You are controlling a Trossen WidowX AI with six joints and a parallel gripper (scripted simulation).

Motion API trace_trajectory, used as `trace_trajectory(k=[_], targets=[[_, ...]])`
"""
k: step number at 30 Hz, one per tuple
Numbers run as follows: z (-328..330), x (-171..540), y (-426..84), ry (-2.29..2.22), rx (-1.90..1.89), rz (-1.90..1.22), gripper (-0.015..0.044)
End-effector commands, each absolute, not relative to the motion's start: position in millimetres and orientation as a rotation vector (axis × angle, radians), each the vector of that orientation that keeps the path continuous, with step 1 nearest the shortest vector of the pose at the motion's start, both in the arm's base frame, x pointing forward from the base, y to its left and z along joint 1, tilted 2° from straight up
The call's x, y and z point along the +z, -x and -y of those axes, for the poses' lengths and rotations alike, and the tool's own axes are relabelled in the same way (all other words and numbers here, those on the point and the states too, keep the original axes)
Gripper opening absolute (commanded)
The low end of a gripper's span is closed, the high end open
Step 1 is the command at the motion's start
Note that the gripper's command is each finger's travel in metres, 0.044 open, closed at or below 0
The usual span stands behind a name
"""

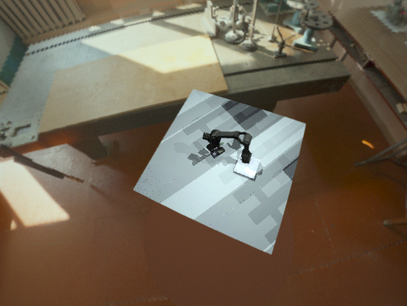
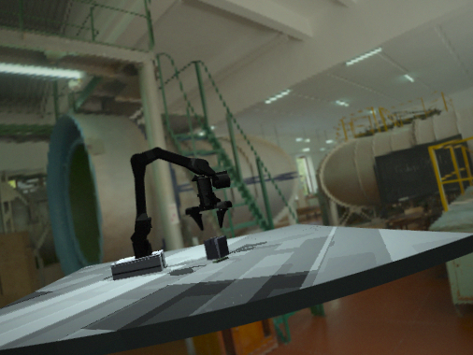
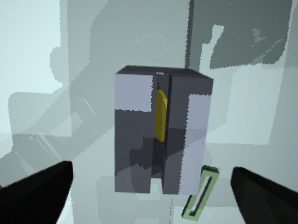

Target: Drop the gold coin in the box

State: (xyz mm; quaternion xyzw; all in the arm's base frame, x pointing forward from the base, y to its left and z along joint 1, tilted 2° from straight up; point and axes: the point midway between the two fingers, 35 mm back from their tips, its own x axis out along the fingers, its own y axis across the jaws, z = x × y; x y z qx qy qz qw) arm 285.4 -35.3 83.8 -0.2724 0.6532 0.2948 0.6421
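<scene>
Coin (image 3: pixel 160 116) in box (image 3: pixel 135 135) slot, end effector (image 3: pixel 150 192) open above

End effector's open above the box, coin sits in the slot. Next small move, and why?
Probably hold the end effector open and lift it straight up. The coin sits in the slot of the grey box, yellow edge showing, touching neither finger. The green holder beside the box has nothing in it.

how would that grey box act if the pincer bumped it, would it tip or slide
The box looks squat and flat-bottomed on the table, so it would probably slide rather than tip. Its walls look rigid. The coin sits edge-on in the slot, so a knock might jam or shake it. The pincer hangs open above.
</scene>
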Motion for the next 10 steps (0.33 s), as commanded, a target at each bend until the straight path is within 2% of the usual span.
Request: trace_trajectory(k=[1, 10], targets=[[36.0, 119.3, -285.9, 0.628, 0.663, -1.471, 0.044], [36.0, 121.7, -285.4, 0.628, 0.663, -1.472, 0.044]])
